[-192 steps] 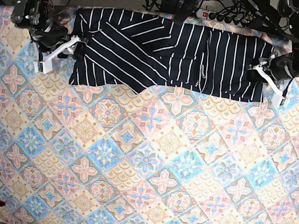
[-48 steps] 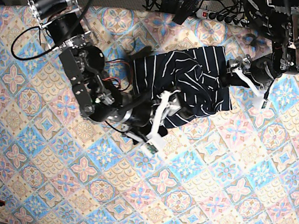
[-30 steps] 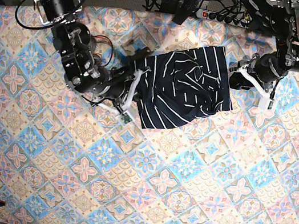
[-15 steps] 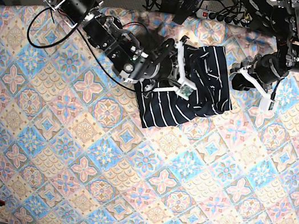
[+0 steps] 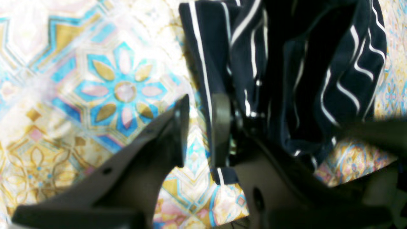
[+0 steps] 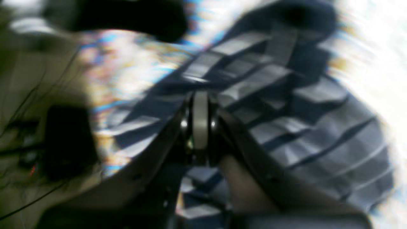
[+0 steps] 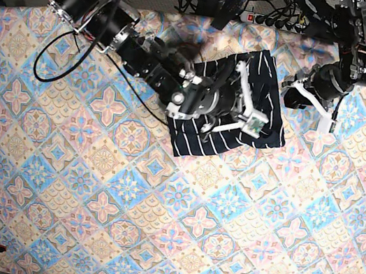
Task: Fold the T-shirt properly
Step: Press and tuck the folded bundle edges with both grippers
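A: Where is the T-shirt point(image 7: 202, 130) now?

B: It lies in a bunched, partly folded heap on the tile-patterned cloth point(image 7: 152, 231) that covers the counter, near the far edge and a little to the right of the middle in the base view.

A: And the right claw point(image 7: 249, 113)?

B: Its arm reaches across the shirt from the left of the base view. In the right wrist view the right claw point(image 6: 200, 121) has its fingers pressed together, with striped fabric all around them. The picture is blurred, so I cannot tell if cloth is pinched between them.

A: The left claw point(image 7: 311, 104)?

B: It is beside the right edge of the shirt. In the left wrist view the left claw point(image 5: 198, 127) is a little open, with a narrow gap, and the shirt's edge lies against one finger point(image 5: 221, 127); nothing is held
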